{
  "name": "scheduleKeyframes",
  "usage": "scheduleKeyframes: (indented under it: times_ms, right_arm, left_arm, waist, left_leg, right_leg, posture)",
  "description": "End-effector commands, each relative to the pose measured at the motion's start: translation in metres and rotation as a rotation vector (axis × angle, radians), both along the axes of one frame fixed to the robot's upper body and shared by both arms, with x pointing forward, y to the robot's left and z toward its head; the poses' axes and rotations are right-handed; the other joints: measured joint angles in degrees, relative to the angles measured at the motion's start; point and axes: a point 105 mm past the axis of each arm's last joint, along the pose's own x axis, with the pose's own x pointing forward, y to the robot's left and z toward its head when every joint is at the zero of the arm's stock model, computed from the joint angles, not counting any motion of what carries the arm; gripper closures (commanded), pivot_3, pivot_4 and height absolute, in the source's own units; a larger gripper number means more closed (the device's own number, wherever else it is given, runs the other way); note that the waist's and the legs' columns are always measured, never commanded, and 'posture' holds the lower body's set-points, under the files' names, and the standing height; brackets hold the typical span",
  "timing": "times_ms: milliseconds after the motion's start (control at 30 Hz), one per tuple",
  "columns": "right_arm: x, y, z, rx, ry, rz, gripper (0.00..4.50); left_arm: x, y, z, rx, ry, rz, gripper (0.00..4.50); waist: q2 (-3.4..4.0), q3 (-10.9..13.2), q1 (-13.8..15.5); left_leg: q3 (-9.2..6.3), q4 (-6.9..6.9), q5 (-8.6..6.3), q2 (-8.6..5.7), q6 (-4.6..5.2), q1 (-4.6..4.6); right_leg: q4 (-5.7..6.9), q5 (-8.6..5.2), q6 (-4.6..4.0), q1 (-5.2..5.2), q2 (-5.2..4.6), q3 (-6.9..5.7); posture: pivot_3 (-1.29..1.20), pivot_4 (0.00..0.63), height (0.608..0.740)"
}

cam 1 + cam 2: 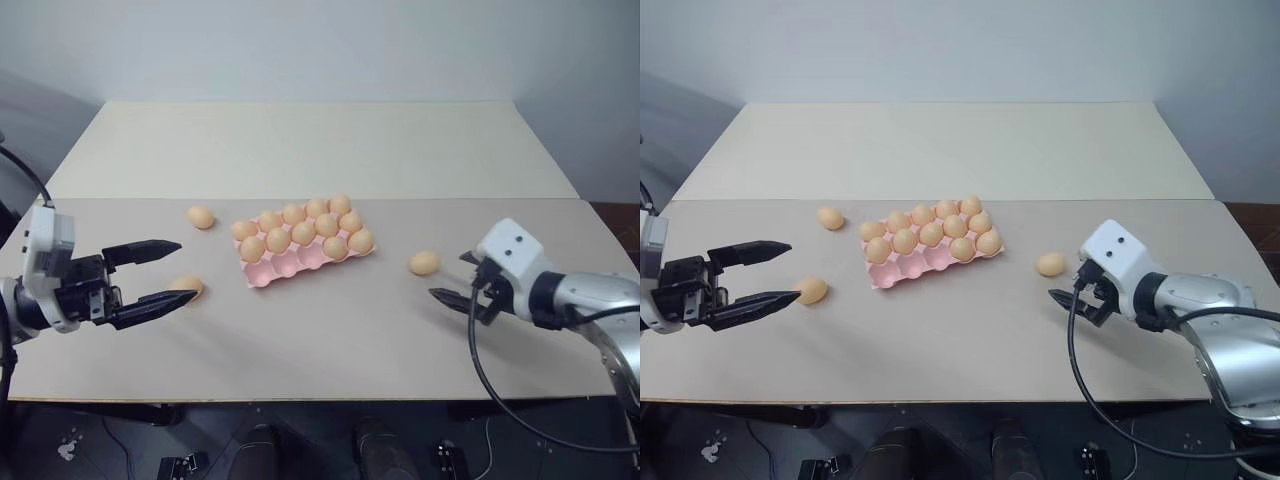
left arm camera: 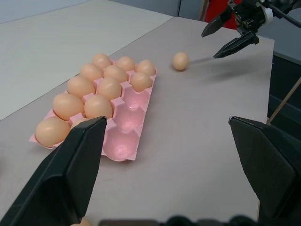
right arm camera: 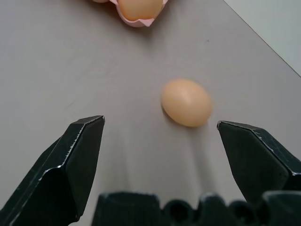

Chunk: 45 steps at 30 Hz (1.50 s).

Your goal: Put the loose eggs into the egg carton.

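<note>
The pale pink egg carton (image 1: 283, 269) lies mid-table, holding several eggs, with empty cups along its near row. Three loose eggs lie on the table: one (image 1: 201, 217) left of the carton, one (image 1: 187, 286) nearer the front left, one (image 1: 424, 263) right of the carton. My left gripper (image 1: 186, 270) hovers open at the left; the front-left egg sits right behind its lower fingertip. My right gripper (image 1: 448, 276) is open just right of the right-hand egg (image 3: 186, 102), which lies a little ahead of its fingers, nothing between them.
A second, lighter table top (image 1: 300, 140) adjoins the far side. The table's front edge (image 1: 300, 398) runs below both grippers. A black cable (image 1: 480, 370) hangs from the right arm.
</note>
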Motion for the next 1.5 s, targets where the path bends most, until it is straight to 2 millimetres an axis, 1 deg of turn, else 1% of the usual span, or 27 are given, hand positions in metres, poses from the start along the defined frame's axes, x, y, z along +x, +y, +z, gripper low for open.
scheduleKeyframes:
  times_ms: [33, 233, 300, 433, 500, 600, 733, 767, 800, 867, 900, 967, 1033, 1067, 1133, 1200, 1267, 1367, 1433, 1500]
  right_arm:
    - [0.019, 0.006, 0.003, -0.028, -0.079, 0.025, 0.03]
    - [0.049, 0.005, -0.012, -0.1, -0.097, 0.048, 0.03]
    - [0.055, 0.008, -0.014, -0.075, -0.085, 0.07, 0.03]
    - [0.063, 0.011, -0.022, -0.091, -0.052, 0.12, 0.03]
    - [0.066, 0.011, -0.026, -0.085, -0.032, 0.119, 0.03]
    - [0.067, 0.01, -0.032, -0.095, -0.001, 0.122, 0.59]
    - [0.067, 0.008, -0.034, -0.098, 0.004, 0.114, 2.03]
    - [0.068, 0.008, -0.032, -0.092, -0.004, 0.111, 2.32]
    - [0.068, 0.009, -0.029, -0.085, -0.01, 0.11, 2.5]
    - [0.068, 0.01, -0.022, -0.08, -0.036, 0.107, 2.56]
    - [0.066, 0.014, -0.014, -0.071, -0.058, 0.119, 2.56]
    - [0.061, 0.024, 0.003, -0.046, -0.102, 0.156, 2.56]
    - [0.051, 0.047, 0.026, 0.0, -0.157, 0.242, 2.56]
    - [0.048, 0.054, 0.032, 0.011, -0.174, 0.269, 2.56]
    - [0.044, 0.077, 0.04, 0.037, -0.197, 0.338, 2.56]
    - [0.042, 0.092, 0.043, 0.052, -0.206, 0.38, 2.56]
    - [0.042, 0.12, 0.044, 0.069, -0.221, 0.448, 2.56]
    - [0.047, 0.153, 0.04, 0.089, -0.221, 0.489, 2.56]
    - [0.052, 0.167, 0.033, 0.08, -0.222, 0.49, 2.56]
    - [0.057, 0.173, 0.028, 0.065, -0.228, 0.485, 2.56]
  left_arm:
    - [0.0, -0.002, 0.008, 0.01, -0.041, -0.01, 0.0]
    - [-0.001, -0.003, 0.008, 0.014, -0.046, -0.012, 0.0]
    - [-0.001, -0.002, 0.009, 0.014, -0.046, -0.011, 0.0]
    - [-0.004, -0.001, 0.009, 0.015, -0.048, -0.004, 0.0]
    - [-0.004, 0.0, 0.009, 0.017, -0.049, 0.003, 0.0]
    - [-0.007, 0.001, 0.009, 0.017, -0.052, 0.01, 0.0]
    - [-0.009, 0.001, 0.01, 0.02, -0.054, 0.016, 0.0]
    - [-0.009, 0.001, 0.01, 0.021, -0.054, 0.018, 0.0]
    - [-0.009, 0.001, 0.01, 0.021, -0.055, 0.019, 0.0]
    - [-0.009, 0.002, 0.01, 0.021, -0.056, 0.02, 0.0]
    - [-0.009, 0.003, 0.01, 0.021, -0.057, 0.024, 0.0]
    - [-0.009, 0.005, 0.011, 0.021, -0.057, 0.032, 0.0]
    - [-0.009, 0.01, 0.011, 0.024, -0.056, 0.059, 0.0]
    - [-0.009, 0.012, 0.011, 0.025, -0.056, 0.068, 0.0]
    - [-0.008, 0.015, 0.012, 0.013, -0.059, 0.09, 0.0]
    - [-0.008, 0.017, 0.012, 0.011, -0.06, 0.098, 0.0]
    - [-0.008, 0.017, 0.011, 0.011, -0.058, 0.107, 0.0]
    - [-0.01, 0.017, 0.01, 0.005, -0.058, 0.118, 0.0]
    - [-0.012, 0.017, 0.009, 0.003, -0.058, 0.124, 0.0]
    - [-0.013, 0.017, 0.009, 0.003, -0.058, 0.13, 0.0]
  waist:
    - [0.0, 0.0, -0.1]
    - [-0.01, 0.0, -0.3]
    - [-0.01, 0.0, -0.3]
    - [-0.01, 0.0, -0.3]
    - [-0.01, 0.0, -0.3]
    - [-0.01, 0.0, -0.3]
    - [0.0, 0.0, -0.3]
    - [0.0, 0.0, -0.3]
    - [0.0, 0.0, -0.3]
    - [0.0, 0.0, -0.3]
    - [0.0, 0.0, -0.3]
    - [0.0, 0.0, -0.3]
    - [0.0, 0.0, -0.5]
    - [0.0, 0.0, -0.6]
    - [0.0, 0.0, -0.7]
    - [0.0, 0.0, -0.4]
    - [-0.05, 0.0, -0.4]
    - [-0.06, 0.0, -0.4]
    - [-0.06, 0.0, -0.4]
    - [-0.07, 0.0, -0.3]
  left_leg:
    - [0.0, 0.0, 0.0, 0.0, 0.0, 0.01]
    - [0.01, 0.0, 0.0, 0.0, 0.0, -0.02]
    - [0.01, 0.0, 0.0, 0.0, 0.0, -0.02]
    - [0.01, 0.0, 0.0, 0.0, 0.0, -0.01]
    - [0.01, 0.0, 0.0, 0.0, 0.0, -0.01]
    - [0.0, 0.0, 0.0, 0.0, 0.0, -0.01]
    - [0.0, 0.01, 0.0, 0.0, 0.0, 0.0]
    - [0.0, 0.01, 0.0, 0.0, 0.0, -0.01]
    - [0.0, 0.01, 0.0, 0.0, 0.0, 0.0]
    - [0.0, 0.01, 0.0, 0.0, 0.0, -0.01]
    - [0.0, 0.0, 0.0, 0.0, 0.0, -0.01]
    - [0.0, 0.0, 0.0, 0.0, 0.0, -0.02]
    - [0.0, 0.0, 0.0, 0.01, 0.0, -0.02]
    - [0.0, 0.0, 0.0, 0.01, 0.0, 0.0]
    - [-0.01, -0.02, 0.0, 0.06, 0.0, 0.04]
    - [-0.04, -0.03, 0.0, 0.06, 0.0, 0.03]
    - [-0.02, -0.02, 0.0, 0.04, 0.0, 0.0]
    - [-0.02, -0.01, 0.0, 0.04, -0.01, 0.0]
    - [-0.04, -0.02, 0.0, 0.04, -0.01, -0.01]
    - [-0.03, -0.01, 0.01, 0.02, -0.02, -0.02]
  right_leg:
    - [-0.01, 0.0, 0.0, 0.0, 0.0, 0.0]
    - [-0.01, 0.0, 0.0, -0.02, -0.01, 0.01]
    - [-0.01, 0.0, 0.0, -0.02, -0.01, 0.0]
    - [0.0, 0.0, 0.0, -0.01, -0.01, 0.0]
    - [0.01, 0.01, 0.0, -0.02, -0.01, 0.0]
    - [0.01, 0.0, 0.0, -0.02, -0.01, 0.0]
    - [0.02, 0.0, -0.01, -0.01, -0.02, 0.0]
    - [0.02, 0.01, -0.01, -0.02, -0.01, 0.0]
    - [0.02, 0.01, -0.01, -0.02, -0.01, 0.0]
    - [0.02, 0.01, -0.01, -0.02, -0.01, 0.0]
    - [0.02, 0.0, -0.01, -0.02, -0.01, 0.0]
    - [0.03, 0.01, 0.0, -0.04, -0.01, 0.0]
    - [0.04, 0.0, -0.01, -0.05, -0.01, 0.0]
    - [0.05, 0.01, -0.01, -0.06, 0.0, 0.02]
    - [0.07, 0.01, -0.01, -0.06, 0.05, 0.02]
    - [0.07, 0.01, -0.01, -0.05, 0.06, 0.0]
    - [0.04, 0.01, -0.01, -0.03, 0.01, 0.0]
    - [0.08, 0.01, -0.01, -0.07, 0.01, -0.01]
    - [0.09, 0.01, -0.02, -0.09, 0.02, -0.01]
    - [0.08, 0.01, -0.02, -0.08, -0.02, -0.02]
  posture:
    - [0.0, 0.15, 0.74]
    - [0.0, 0.15, 0.74]
    - [0.0, 0.15, 0.74]
    - [0.0, 0.15, 0.74]
    - [0.0, 0.15, 0.74]
    - [0.0, 0.15, 0.74]
    - [0.0, 0.15, 0.74]
    - [0.0, 0.15, 0.74]
    - [0.0, 0.15, 0.74]
    - [0.0, 0.15, 0.74]
    - [0.0, 0.15, 0.74]
    - [0.0, 0.15, 0.74]
    - [0.0, 0.15, 0.74]
    - [0.0, 0.15, 0.74]
    - [0.0, 0.15, 0.74]
    - [0.0, 0.15, 0.74]
    - [0.0, 0.15, 0.74]
    - [0.0, 0.15, 0.74]
    - [0.0, 0.15, 0.74]
    - [0.0, 0.15, 0.74]
